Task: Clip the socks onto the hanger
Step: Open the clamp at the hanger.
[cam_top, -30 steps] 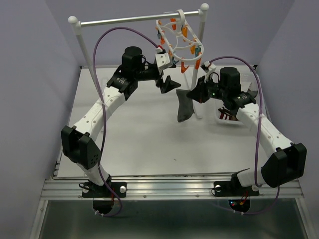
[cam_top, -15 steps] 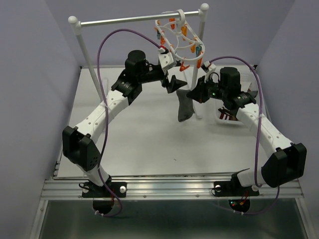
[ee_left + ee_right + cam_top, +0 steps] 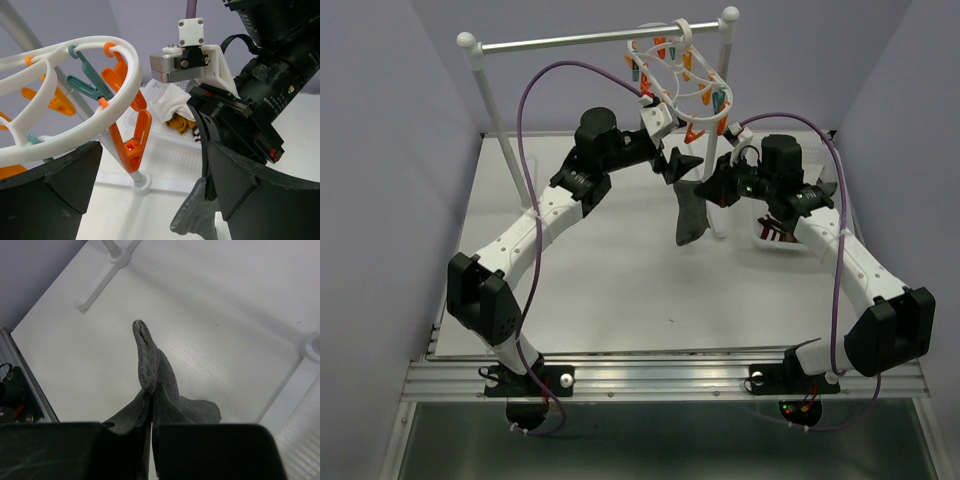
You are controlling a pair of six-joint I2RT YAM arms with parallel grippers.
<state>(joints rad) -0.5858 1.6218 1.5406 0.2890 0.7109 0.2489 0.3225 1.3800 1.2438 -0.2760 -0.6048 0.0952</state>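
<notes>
The right gripper (image 3: 151,432) has its two fingers pressed tight together on a grey sock (image 3: 156,372). It holds the sock by one end, up in the air. The rest of the sock hangs down toward the white table (image 3: 600,270). The sock is just below the hanger (image 3: 678,82) and a bit to one side. The hanger is hooked on the metal rail (image 3: 570,38) at the back.

The left gripper (image 3: 676,162) has its fingers wide apart, with nothing in them. It is right up by the hanger. An orange clip (image 3: 131,146) dangles in front of it, in line with the gap between its fingers (image 3: 65,185). More socks lie in the white basket (image 3: 165,139) behind.

I think the job now is to open that orange clip. To do it well, the left gripper should slide in until the top ends of the clip sit between its fingers. Then it should squeeze gently so the clip's mouth opens. The clip looks like it can swing, so a slow, straight move seems best. A bump could push it away or spin the hanger. Then the right gripper can lift the sock's edge into the open mouth. It should let go only after the clip bites down.
</notes>
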